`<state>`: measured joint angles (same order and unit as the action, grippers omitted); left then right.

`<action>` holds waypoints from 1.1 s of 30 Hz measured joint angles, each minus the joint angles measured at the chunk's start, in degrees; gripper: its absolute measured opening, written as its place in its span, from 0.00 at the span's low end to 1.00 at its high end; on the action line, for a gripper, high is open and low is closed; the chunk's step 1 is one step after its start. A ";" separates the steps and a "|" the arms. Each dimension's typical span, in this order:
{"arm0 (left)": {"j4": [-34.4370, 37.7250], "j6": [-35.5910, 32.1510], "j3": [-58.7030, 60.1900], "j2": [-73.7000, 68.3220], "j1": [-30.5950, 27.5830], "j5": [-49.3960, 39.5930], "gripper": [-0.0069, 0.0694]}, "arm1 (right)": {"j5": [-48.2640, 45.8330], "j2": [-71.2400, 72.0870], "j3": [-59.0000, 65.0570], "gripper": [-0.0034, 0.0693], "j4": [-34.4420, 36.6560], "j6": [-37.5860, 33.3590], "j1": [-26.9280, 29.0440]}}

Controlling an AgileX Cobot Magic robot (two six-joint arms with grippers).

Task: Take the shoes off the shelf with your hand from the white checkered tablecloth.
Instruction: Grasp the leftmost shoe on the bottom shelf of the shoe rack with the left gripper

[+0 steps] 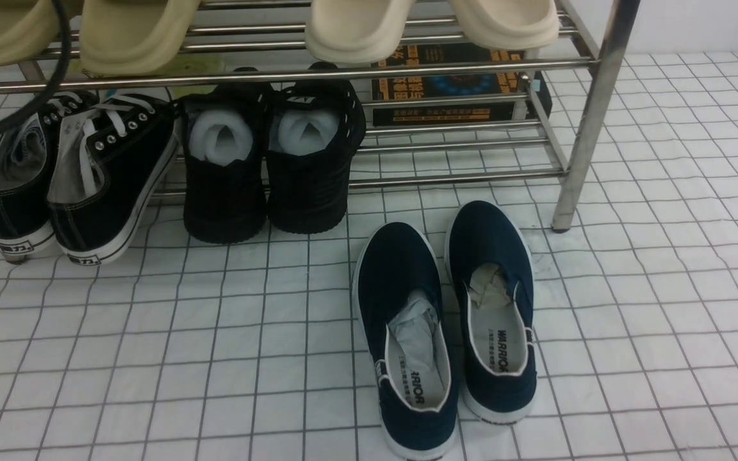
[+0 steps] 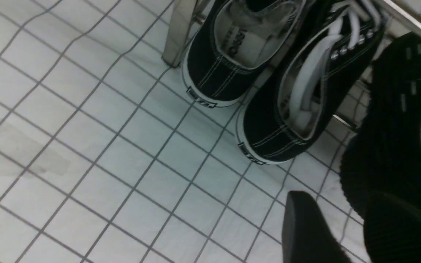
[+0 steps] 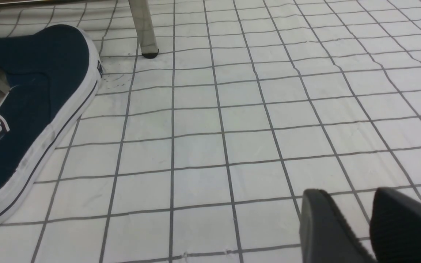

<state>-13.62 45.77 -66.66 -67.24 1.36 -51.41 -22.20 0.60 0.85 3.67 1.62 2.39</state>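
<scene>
Leaning toes-up on shelf (image 1: 593,128), shoes (image 1: 119,166) heels frontward, left claw (image 2: 334,204), right claw (image 3: 347,197) parted, empty.

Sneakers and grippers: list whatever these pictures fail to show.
- sneakers: toe caps hidden behind the shelf rail, front view; cut by the picture edge, left wrist view.
- left gripper, right gripper: only fingertips show, rest cut by the edge, wrist views; absent from front view.
</scene>
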 joint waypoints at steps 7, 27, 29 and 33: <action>-13.59 20.59 -0.38 -7.34 0.00 0.37 0.77 | 0.00 0.00 0.00 0.36 0.00 0.00 0.00; 2.59 16.78 -0.89 -20.20 -10.65 14.36 0.76 | 0.00 0.00 0.00 0.38 0.00 0.00 0.00; 3.29 16.08 -0.89 -20.20 -10.65 15.68 0.76 | 0.00 0.00 0.00 0.38 0.00 0.00 0.00; 3.87 15.81 -0.96 -21.70 -10.65 17.36 0.76 | 0.00 0.00 0.00 0.38 0.00 0.00 0.00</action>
<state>-9.74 61.58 -67.62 -88.94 -9.29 -34.04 -22.20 0.60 0.85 3.67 1.62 2.39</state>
